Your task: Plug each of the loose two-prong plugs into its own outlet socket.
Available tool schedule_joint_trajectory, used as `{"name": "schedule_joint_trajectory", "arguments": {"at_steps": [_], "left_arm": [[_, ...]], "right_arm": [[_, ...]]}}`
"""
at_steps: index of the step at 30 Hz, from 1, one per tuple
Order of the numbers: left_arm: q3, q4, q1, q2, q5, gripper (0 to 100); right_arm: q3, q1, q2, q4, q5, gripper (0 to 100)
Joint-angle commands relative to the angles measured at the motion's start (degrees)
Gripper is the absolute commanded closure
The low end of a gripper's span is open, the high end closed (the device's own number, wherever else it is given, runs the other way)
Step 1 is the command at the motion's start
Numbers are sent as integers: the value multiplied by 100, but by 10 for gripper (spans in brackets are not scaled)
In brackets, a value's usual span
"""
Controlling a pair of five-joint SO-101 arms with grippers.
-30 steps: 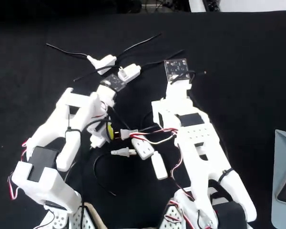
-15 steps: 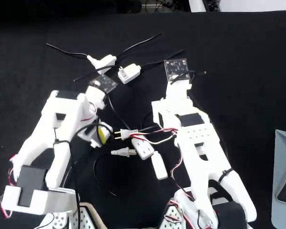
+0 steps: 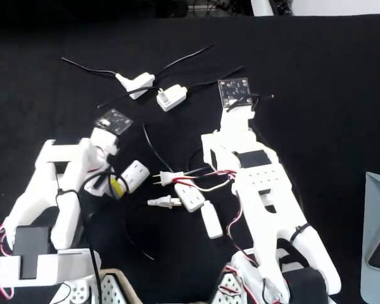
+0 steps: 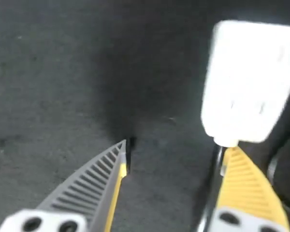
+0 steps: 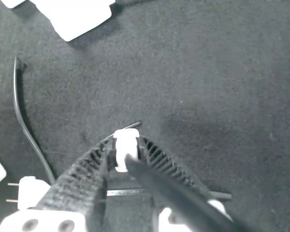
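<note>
On the black counter (image 3: pixel 329 88), close to the left arm, we see a white outlet socket (image 3: pixel 135 175) lying flat. Our left claw (image 4: pixel 176 147) stands wide and low over the cloth. The socket sits right at the tip of its yellow finger (image 4: pixel 241 183), outside the gap, and we cannot tell whether they touch.

Toward the middle lies a loose two-prong plug (image 3: pixel 166 178), its prongs pointing at that socket but apart from it. Nearer the arms' bases, a second plug (image 3: pixel 159 203) lies just beside another socket (image 3: pixel 193 199), with a third socket (image 3: pixel 211 221) near that.

Our right claw (image 5: pixel 125 147) is closed on a small white piece (image 5: pixel 124 137) with a thin black cord; we cannot tell what it is. Two white adapters (image 3: pixel 172 98) with black cords lie at the far side.
</note>
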Motion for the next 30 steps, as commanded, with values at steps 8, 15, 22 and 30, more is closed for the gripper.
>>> {"name": "schedule_joint_trajectory", "arguments": {"at_steps": [8,15,22,30], "left_arm": [[-514,-62,-180,-510,273,691],[-541,747,-215,-1767,352,691],[215,774,-716,-2752,1477,691],[1068,571,-989,-3174,2892,691]], "right_arm": [[-286,53,-57,-88,-9,987],[-321,-738,-66,-88,-9,987],[-426,-1969,-22,-132,-9,987],[-576,-2884,22,-563,0,987]]}}
